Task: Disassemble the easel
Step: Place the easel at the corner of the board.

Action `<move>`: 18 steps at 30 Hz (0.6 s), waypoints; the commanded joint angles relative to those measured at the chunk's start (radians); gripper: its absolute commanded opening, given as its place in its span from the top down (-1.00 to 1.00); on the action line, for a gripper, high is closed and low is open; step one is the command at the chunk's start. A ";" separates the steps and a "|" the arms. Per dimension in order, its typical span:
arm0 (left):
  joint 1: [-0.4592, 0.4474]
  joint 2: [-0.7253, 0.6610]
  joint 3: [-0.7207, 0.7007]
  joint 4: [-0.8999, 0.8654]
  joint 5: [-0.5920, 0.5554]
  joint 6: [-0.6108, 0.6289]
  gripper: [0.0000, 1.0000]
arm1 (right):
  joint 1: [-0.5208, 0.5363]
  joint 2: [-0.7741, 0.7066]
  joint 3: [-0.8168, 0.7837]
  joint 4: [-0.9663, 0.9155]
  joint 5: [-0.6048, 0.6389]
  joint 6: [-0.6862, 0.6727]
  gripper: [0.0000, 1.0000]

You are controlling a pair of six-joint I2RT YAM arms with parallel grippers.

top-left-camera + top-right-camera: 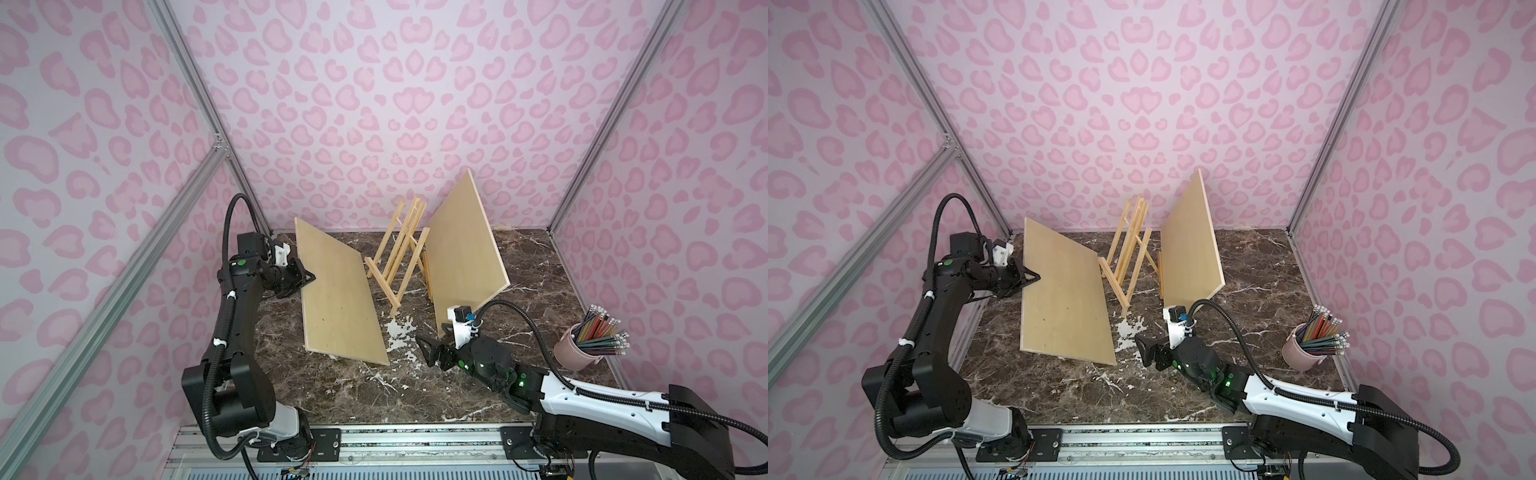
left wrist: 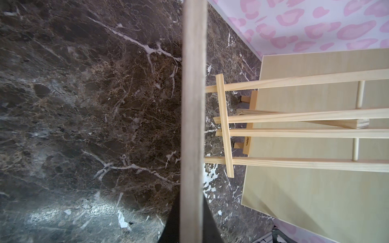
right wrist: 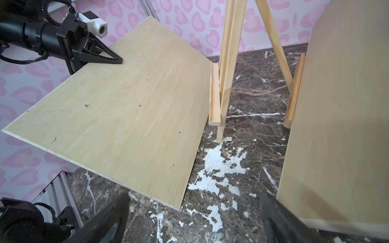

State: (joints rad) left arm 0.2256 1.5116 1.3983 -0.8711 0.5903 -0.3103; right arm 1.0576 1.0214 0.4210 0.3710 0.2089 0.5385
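The wooden easel [image 1: 401, 245] [image 1: 1128, 245] [image 3: 229, 52] stands upright at the back middle of the marble table [image 1: 415, 395]. A pale plywood board [image 1: 340, 299] [image 1: 1065, 299] [image 3: 126, 101] slopes down from its left side, the low edge beside the easel's ledge. My left gripper [image 1: 311, 277] [image 1: 1037, 276] [image 2: 192, 206] is shut on that board's raised left edge [image 2: 192, 105]. A second board [image 1: 463, 253] [image 1: 1192, 245] [image 3: 341, 126] leans steeply against the easel's right side. My right gripper [image 1: 424, 351] [image 1: 1142, 351] [image 3: 193, 197] hangs open and empty over the table, in front of the second board's near corner.
A pink cup of pencils [image 1: 577, 347] [image 1: 1304, 353] stands at the right edge of the table. Pink patterned walls close in the back and both sides. An aluminium rail [image 1: 415, 440] runs along the front. A white scuffed patch [image 1: 401, 332] marks the marble between the boards.
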 commanded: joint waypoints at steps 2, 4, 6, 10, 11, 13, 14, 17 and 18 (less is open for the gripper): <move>0.023 0.065 0.120 -0.149 -0.100 0.097 0.94 | 0.002 -0.012 -0.030 0.101 0.001 0.008 -0.93; 0.043 0.107 0.164 -0.182 -0.143 0.103 0.94 | 0.003 -0.012 -0.029 0.100 0.002 0.009 -0.94; 0.047 0.160 0.207 -0.220 -0.209 0.106 0.94 | 0.003 -0.012 -0.030 0.100 0.006 0.009 -0.93; 0.047 0.265 0.300 -0.280 -0.294 0.115 0.94 | 0.004 -0.017 -0.036 0.106 0.013 0.012 -0.93; 0.048 0.279 0.319 -0.284 -0.313 0.119 0.94 | 0.003 -0.017 -0.039 0.110 0.011 0.014 -0.93; 0.050 0.312 0.356 -0.300 -0.340 0.124 0.91 | 0.004 -0.020 -0.042 0.115 0.012 0.015 -0.93; 0.049 0.327 0.370 -0.304 -0.361 0.122 0.90 | 0.003 -0.020 -0.042 0.114 0.013 0.014 -0.93; 0.049 0.360 0.387 -0.304 -0.409 0.118 0.86 | 0.003 -0.021 -0.045 0.118 0.018 0.014 -0.93; 0.049 0.370 0.392 -0.307 -0.428 0.117 0.86 | 0.002 -0.021 -0.045 0.118 0.020 0.014 -0.93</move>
State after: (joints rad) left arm 0.2729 1.8454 1.7893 -1.0348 0.5339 -0.2016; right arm 1.0603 1.0019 0.3836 0.4511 0.2096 0.5472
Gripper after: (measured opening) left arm 0.133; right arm 0.967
